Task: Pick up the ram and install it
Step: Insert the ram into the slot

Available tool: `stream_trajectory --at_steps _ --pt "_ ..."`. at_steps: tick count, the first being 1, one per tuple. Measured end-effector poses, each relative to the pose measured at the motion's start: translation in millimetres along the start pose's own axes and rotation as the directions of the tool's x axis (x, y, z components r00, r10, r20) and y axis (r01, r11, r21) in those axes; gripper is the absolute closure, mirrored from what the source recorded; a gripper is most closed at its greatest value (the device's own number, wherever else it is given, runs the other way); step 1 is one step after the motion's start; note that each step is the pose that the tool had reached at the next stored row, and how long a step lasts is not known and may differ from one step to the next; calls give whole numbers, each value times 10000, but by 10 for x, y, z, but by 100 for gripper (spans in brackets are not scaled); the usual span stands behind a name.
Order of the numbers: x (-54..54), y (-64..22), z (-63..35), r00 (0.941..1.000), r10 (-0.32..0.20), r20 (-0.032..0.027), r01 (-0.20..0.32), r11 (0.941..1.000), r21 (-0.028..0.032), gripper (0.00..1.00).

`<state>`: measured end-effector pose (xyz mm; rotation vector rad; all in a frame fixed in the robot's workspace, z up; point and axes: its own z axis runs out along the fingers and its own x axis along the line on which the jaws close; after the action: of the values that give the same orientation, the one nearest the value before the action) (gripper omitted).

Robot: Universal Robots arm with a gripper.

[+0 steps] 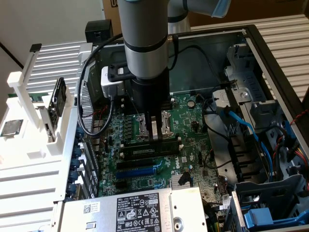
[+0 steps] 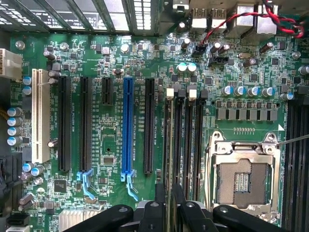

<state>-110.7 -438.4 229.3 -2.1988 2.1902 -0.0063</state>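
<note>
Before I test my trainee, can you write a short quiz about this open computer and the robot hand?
1. True or false: the long blue plastic expansion slot lies between black slots.
2. The hand is above: A) the long black memory slots with white end clips; B) a grey power supply; C) blue cables.
3. Fill in: the square silver metal processor socket is ___ (empty/occupied).
Key: 1 true; 2 A; 3 empty.

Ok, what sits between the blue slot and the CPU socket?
In the wrist view, a long black slot stands beside the blue slot, then comes a bank of memory slots, right up against the CPU socket.
</note>
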Motion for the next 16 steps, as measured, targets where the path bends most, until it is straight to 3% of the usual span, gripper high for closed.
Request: stream_trajectory --at_steps 16 --pt "-12 44 -107 10000 0 -1 0 10000 -1 80"
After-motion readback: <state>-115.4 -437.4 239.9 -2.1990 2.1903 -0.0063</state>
